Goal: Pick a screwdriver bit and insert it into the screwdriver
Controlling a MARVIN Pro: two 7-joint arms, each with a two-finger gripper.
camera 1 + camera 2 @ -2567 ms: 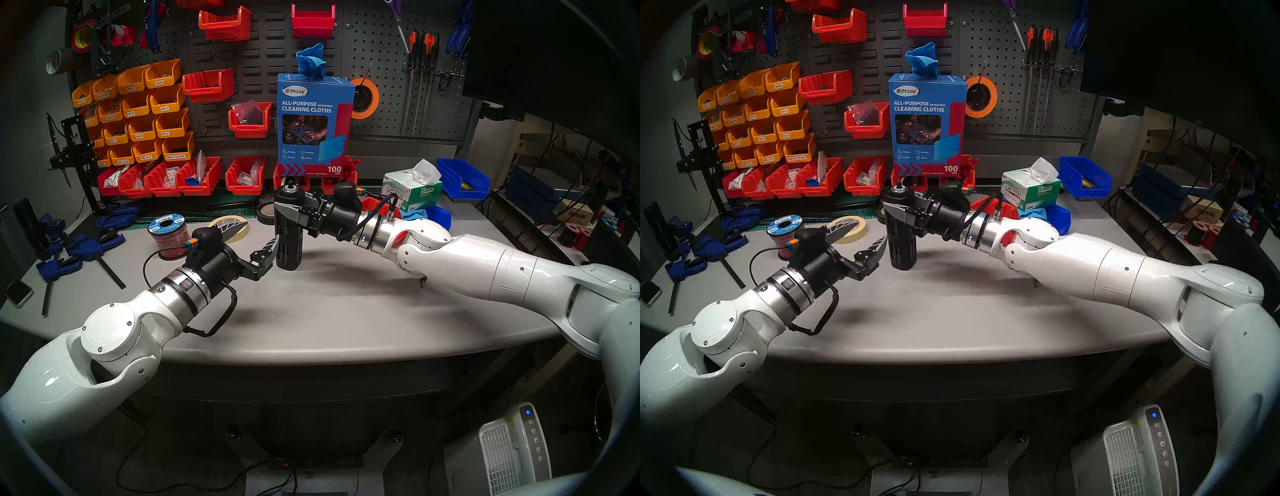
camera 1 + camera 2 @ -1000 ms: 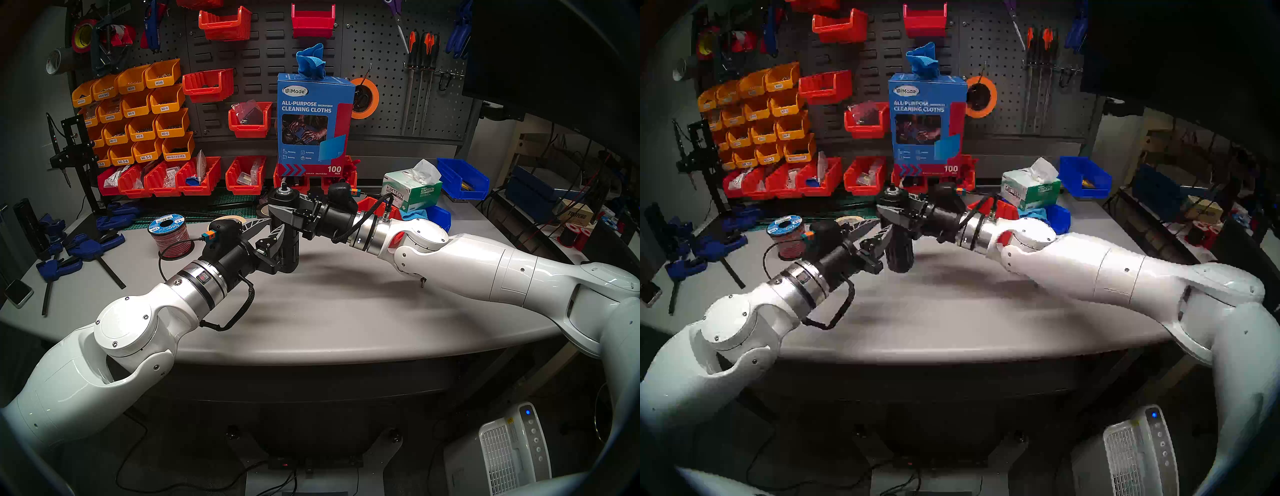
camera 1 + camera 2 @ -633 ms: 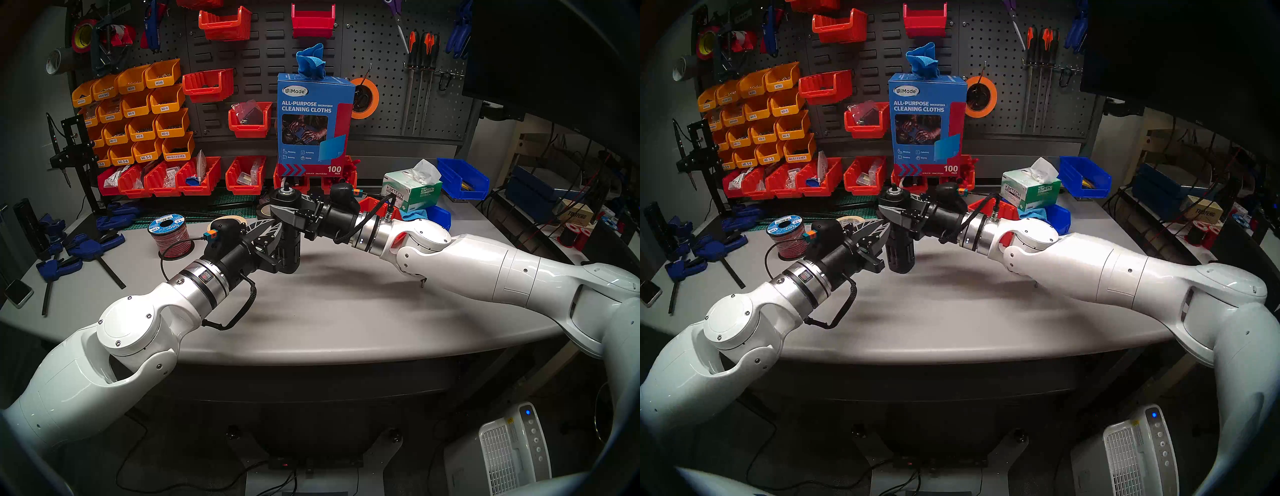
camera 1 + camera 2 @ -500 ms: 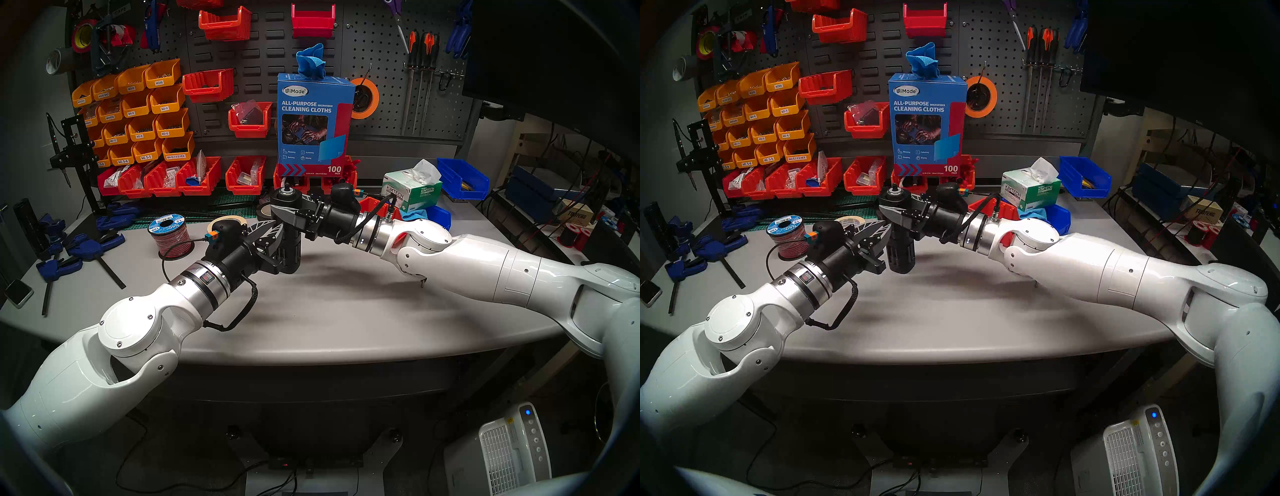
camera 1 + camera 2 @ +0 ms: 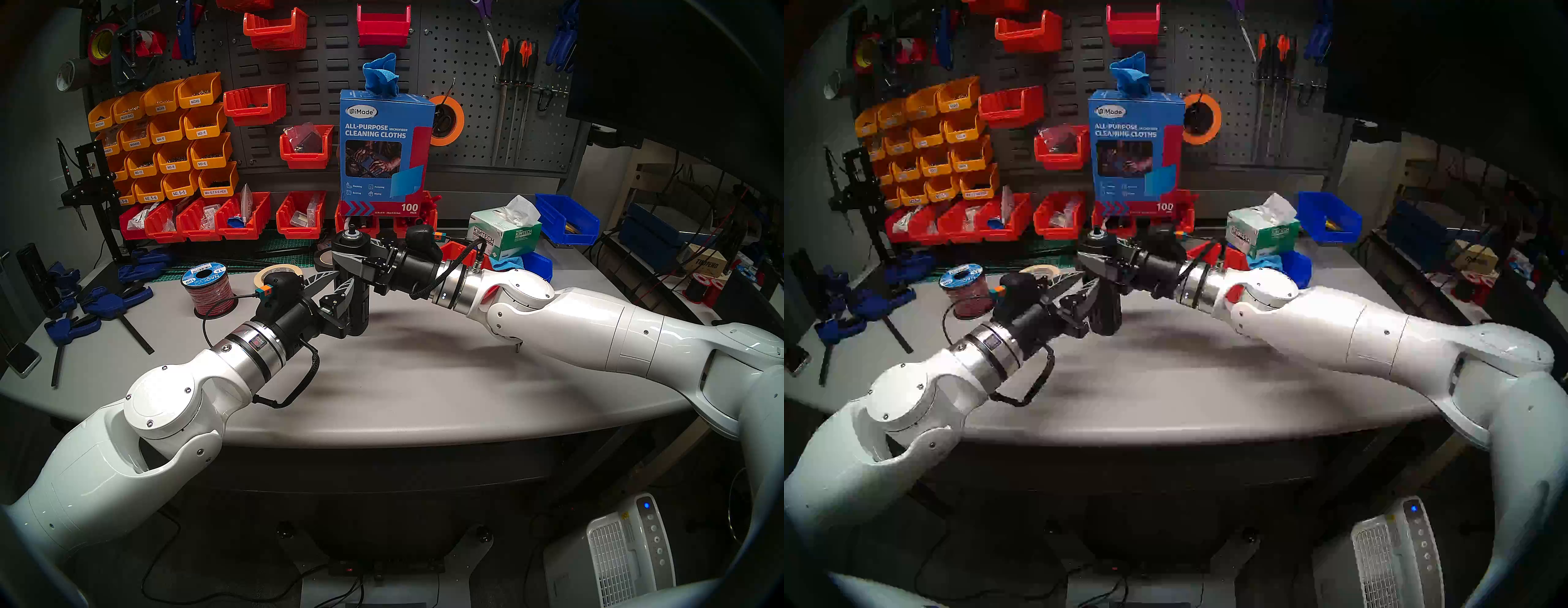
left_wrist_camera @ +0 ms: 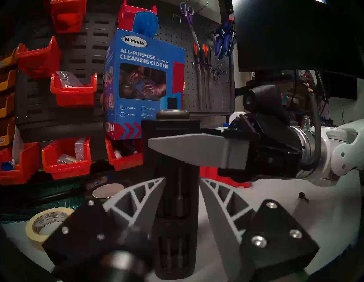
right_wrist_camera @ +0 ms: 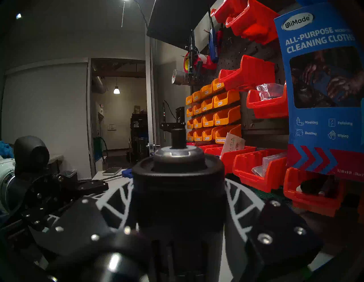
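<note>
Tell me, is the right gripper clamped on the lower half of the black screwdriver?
No, the right gripper grips the screwdriver near its top.

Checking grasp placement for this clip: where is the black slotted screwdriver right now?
In the head view, the screwdriver stands upright mid-table, its top clamped by the right gripper, with the left gripper at its left side.

Glossy white arms are ending in silver wrist rings, black grippers with grey trussed fingers, and looping black cables.

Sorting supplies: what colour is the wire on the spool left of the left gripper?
Red wire, under a blue label; clearest in the head stereo left view.
</note>
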